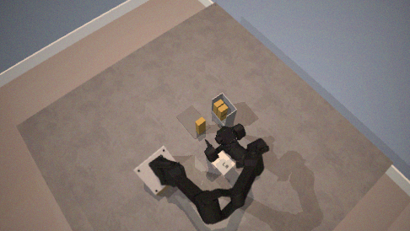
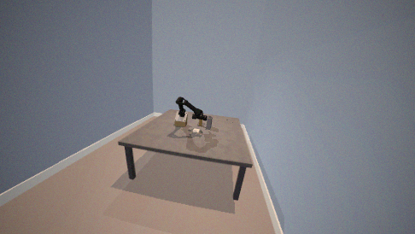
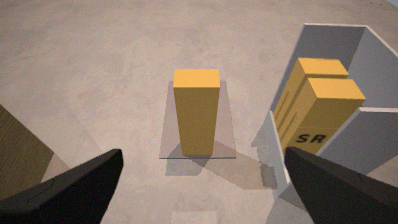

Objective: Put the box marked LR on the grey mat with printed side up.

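The gripper point(image 1: 214, 133) point(image 2: 206, 118) point(image 3: 204, 155) is spread wide and has hold of nothing.

Top view: a lone yellow box point(image 1: 200, 126) point(image 2: 200, 122) point(image 3: 197, 112) stands near the middle of the frame, upright at the lower right end of the grey mat point(image 1: 186, 115) point(image 3: 227, 122). The bin point(image 1: 231, 116) point(image 2: 209, 123) point(image 3: 330, 46), just to its upper right, holds a rear box point(image 1: 218, 103) point(image 3: 321, 66) and a front box point(image 1: 223, 110) point(image 3: 336, 91), both standing. The gripper is below the bin, apart from the lone box.

Exterior view: the arm reaches toward the bin at mid-frame. Detail is too small to inspect; no print is readable.

Wrist view: the lone box stands at centre, its facing side blank. At right, the front box reads SR; the rear box's code cannot be read. LR is visible nowhere, so the lone box is only presumed to be the part required.

Finding: the step in hand appears to be reorienting. The next move calls for establishing which side is printed, then laying the box down with that side up, within the mat, and backing off.
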